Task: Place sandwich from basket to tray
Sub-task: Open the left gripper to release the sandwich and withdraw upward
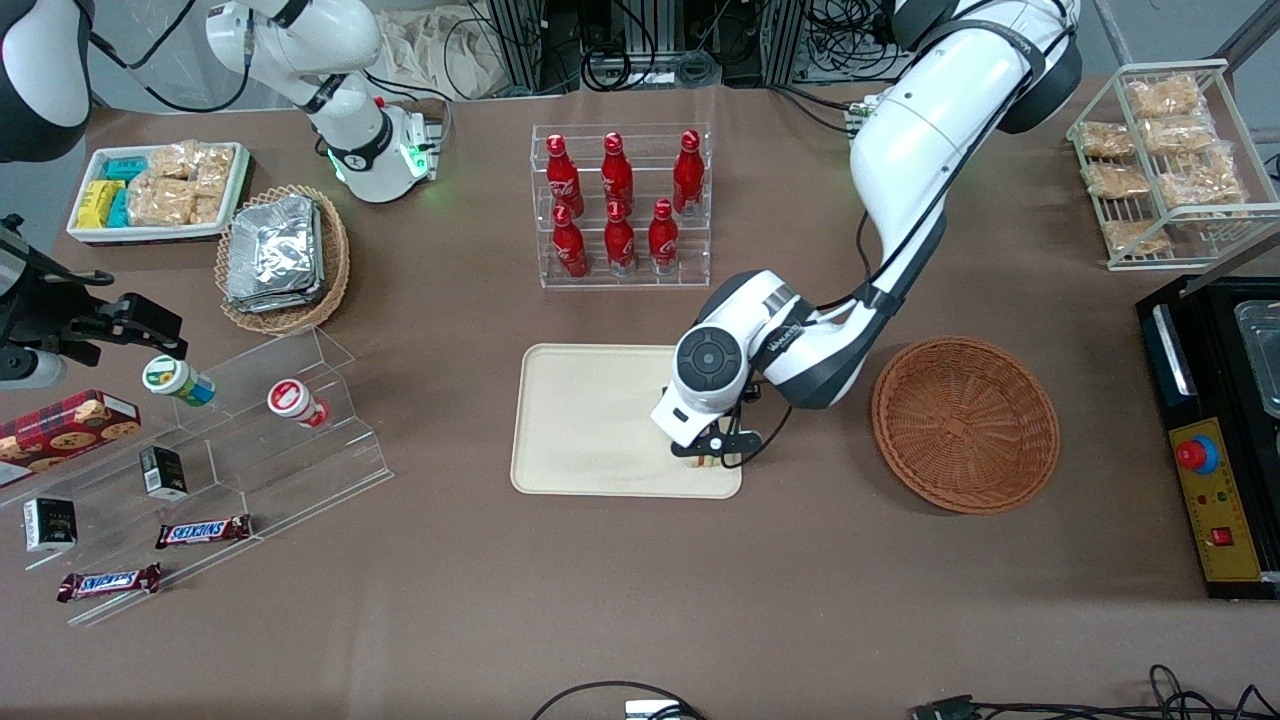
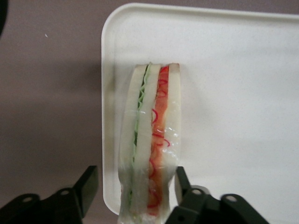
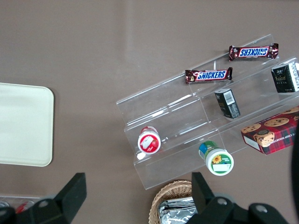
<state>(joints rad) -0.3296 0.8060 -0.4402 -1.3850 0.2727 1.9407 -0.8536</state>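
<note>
On the brown-clothed worktop, near a wicker basket, the gripper (image 1: pixel 708 452) has its fingers (image 2: pixel 183 179) released around the sandwich (image 2: pixel 152 144) resting at the tray (image 1: pixel 585 420) edge nearest the basket (image 1: pixel 965 423).

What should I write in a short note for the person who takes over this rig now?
Gripper: open, low over the tray's corner nearest the front camera and the basket, fingers either side of the sandwich.
Sandwich: on the tray, near that corner's rim.
Basket: empty, beside the tray toward the working arm's end.
Done: sandwich moved from basket to tray.
Left: lift the gripper away.
</note>
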